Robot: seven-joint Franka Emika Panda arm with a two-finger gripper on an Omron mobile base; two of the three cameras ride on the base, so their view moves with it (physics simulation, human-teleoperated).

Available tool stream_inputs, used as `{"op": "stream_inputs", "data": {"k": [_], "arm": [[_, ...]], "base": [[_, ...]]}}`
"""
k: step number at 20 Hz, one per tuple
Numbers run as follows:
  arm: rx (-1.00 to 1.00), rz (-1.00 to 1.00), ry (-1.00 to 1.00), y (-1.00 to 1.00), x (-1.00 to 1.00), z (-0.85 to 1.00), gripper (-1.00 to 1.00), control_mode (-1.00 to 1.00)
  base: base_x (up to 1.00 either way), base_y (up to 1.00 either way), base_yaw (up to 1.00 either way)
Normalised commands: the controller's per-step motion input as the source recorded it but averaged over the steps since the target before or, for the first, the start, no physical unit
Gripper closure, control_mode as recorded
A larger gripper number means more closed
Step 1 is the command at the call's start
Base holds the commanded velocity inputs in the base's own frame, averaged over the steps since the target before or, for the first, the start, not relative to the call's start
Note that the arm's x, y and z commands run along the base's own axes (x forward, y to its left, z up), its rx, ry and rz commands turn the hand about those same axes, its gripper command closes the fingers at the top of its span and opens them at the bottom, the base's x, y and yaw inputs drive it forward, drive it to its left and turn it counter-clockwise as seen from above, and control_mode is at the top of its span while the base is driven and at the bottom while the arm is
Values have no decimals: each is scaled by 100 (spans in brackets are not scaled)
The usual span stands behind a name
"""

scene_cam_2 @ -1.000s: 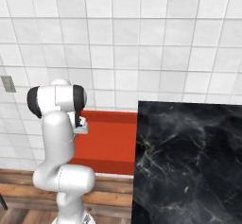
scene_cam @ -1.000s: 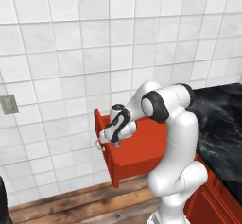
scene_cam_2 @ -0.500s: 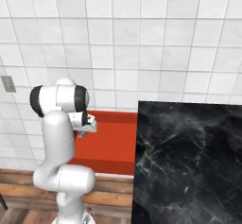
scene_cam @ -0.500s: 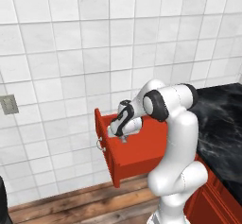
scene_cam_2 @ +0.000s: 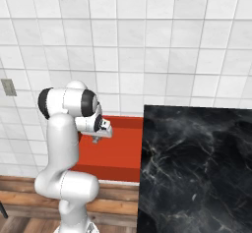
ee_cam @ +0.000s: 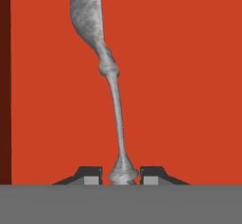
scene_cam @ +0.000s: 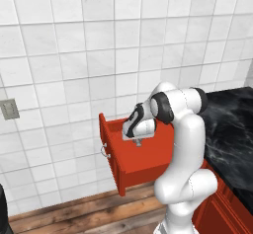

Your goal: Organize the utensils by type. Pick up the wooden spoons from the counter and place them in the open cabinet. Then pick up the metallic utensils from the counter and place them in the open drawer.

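My gripper point(ee_cam: 122, 176) is shut on the handle end of the silver-grey metallic utensil point(ee_cam: 113, 90), a slim spoon whose bowl points away from the hand. Behind the spoon lies the red floor of the open drawer point(ee_cam: 189, 76). In the left base view the gripper point(scene_cam: 138, 140) hangs over the open drawer point(scene_cam: 143, 166), just inside its front panel. Seen from the right base view, the gripper point(scene_cam_2: 97, 138) is above the left part of the drawer point(scene_cam_2: 120, 151). The black counter point(scene_cam_2: 197, 163) lies to the right of the drawer.
A white tiled wall point(scene_cam: 99, 40) stands behind the drawer. The drawer's inner side wall shows as a dark strip point(ee_cam: 4, 76) at the left of the hand view. A wooden floor point(scene_cam: 74, 218) lies below. The counter's edge point(scene_cam: 232, 129) borders the drawer on the right.
The hand has shifted a little to the right, further in over the drawer, still holding the metal spoon. The jaws have kept their grip.
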Motion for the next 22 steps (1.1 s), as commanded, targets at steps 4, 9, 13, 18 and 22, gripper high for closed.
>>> {"op": "stream_inputs", "data": {"k": [4, 9, 13, 18, 22], "arm": [[0, 0, 0, -25, 11, -32, 100, -100], [0, 0, 0, -16, 22, -34, 100, -100], [0, 0, 0, -14, 28, -22, 100, -100], [0, 0, 0, -2, 16, -25, 100, -100], [0, 0, 0, 0, 7, 3, -100, -100]], "base": [[0, 0, 0], [0, 0, 0], [0, 0, 0], [0, 0, 0], [0, 0, 0]]}}
